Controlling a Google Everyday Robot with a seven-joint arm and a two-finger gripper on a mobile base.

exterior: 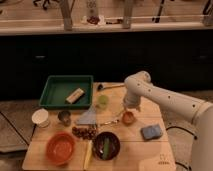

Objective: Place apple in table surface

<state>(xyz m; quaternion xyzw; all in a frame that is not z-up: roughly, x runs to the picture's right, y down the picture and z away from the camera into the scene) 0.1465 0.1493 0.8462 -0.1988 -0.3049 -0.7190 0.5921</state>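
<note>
The apple (128, 118) is a small round orange fruit on the pale wooden table surface (145, 154), right of centre. My gripper (130, 110) hangs at the end of the white arm (165, 100) and sits directly over the apple, at or touching its top. The gripper's body leaves the apple's upper part in view.
A green tray (55, 92) holding a tan block (75, 95) stands at the back left. Nearby are a small green cup (102, 101), a spoon (110, 86), a blue sponge (151, 131), a dark bowl (106, 145), an orange-red bowl (61, 148), a white cup (40, 117) and a metal cup (64, 117).
</note>
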